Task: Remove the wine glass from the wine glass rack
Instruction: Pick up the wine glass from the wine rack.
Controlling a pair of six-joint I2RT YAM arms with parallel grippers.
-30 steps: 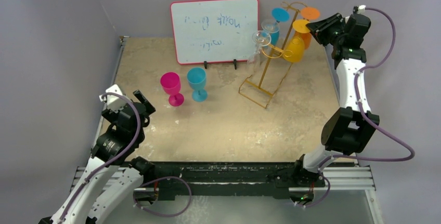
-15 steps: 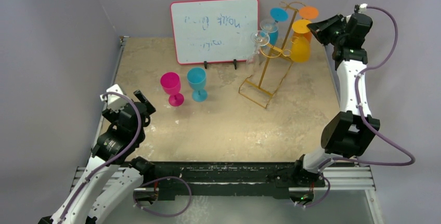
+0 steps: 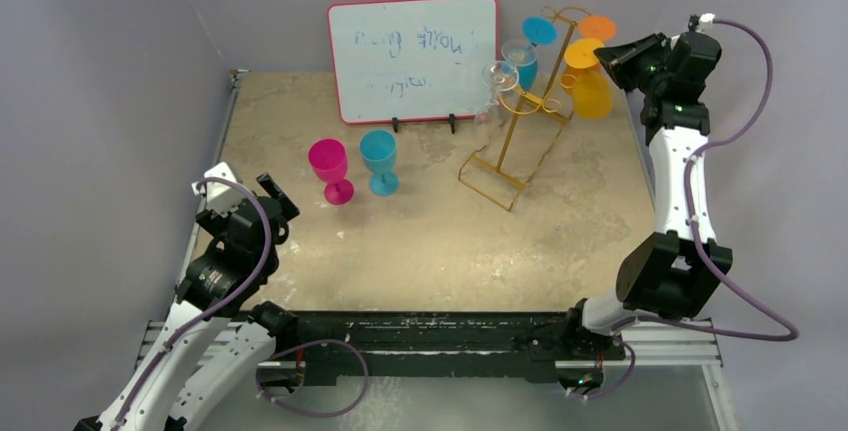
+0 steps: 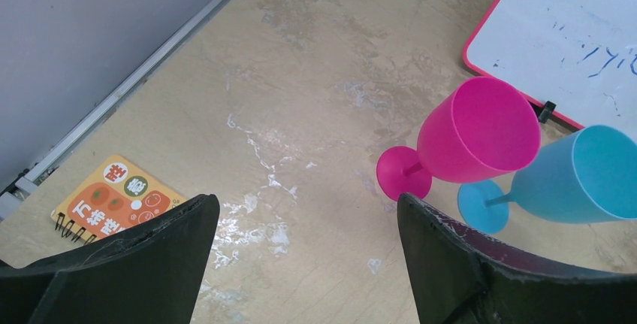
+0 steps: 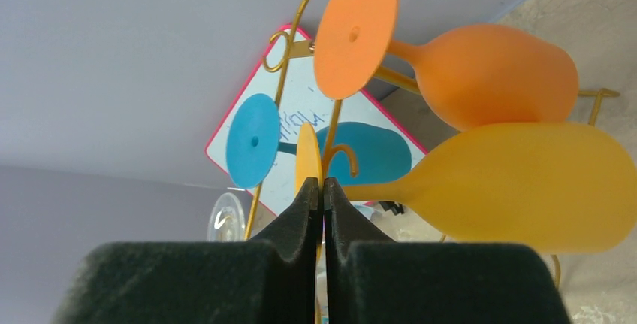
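Observation:
The gold wire wine glass rack [image 3: 510,141] stands at the back right; its curled hooks show in the right wrist view [image 5: 289,31]. My right gripper [image 3: 612,54] is shut on the foot of a yellow wine glass [image 3: 591,96], held upside down just right of the rack. In the right wrist view the fingers [image 5: 322,183] pinch the thin yellow foot edge-on, with the bowl [image 5: 526,189] at the right. An orange glass [image 5: 488,72], a blue glass [image 5: 252,140] and two clear glasses [image 3: 503,73] hang on the rack. My left gripper [image 4: 304,200] is open and empty.
A red-framed whiteboard [image 3: 412,56] stands behind the rack. A pink glass [image 3: 331,171] and a blue glass [image 3: 380,161] stand upright on the table left of centre; both show in the left wrist view. A small spiral notebook [image 4: 113,200] lies near the left edge.
My right gripper has moved to the right with the yellow glass, drawing it away from the rack's hooks. The left arm has not moved.

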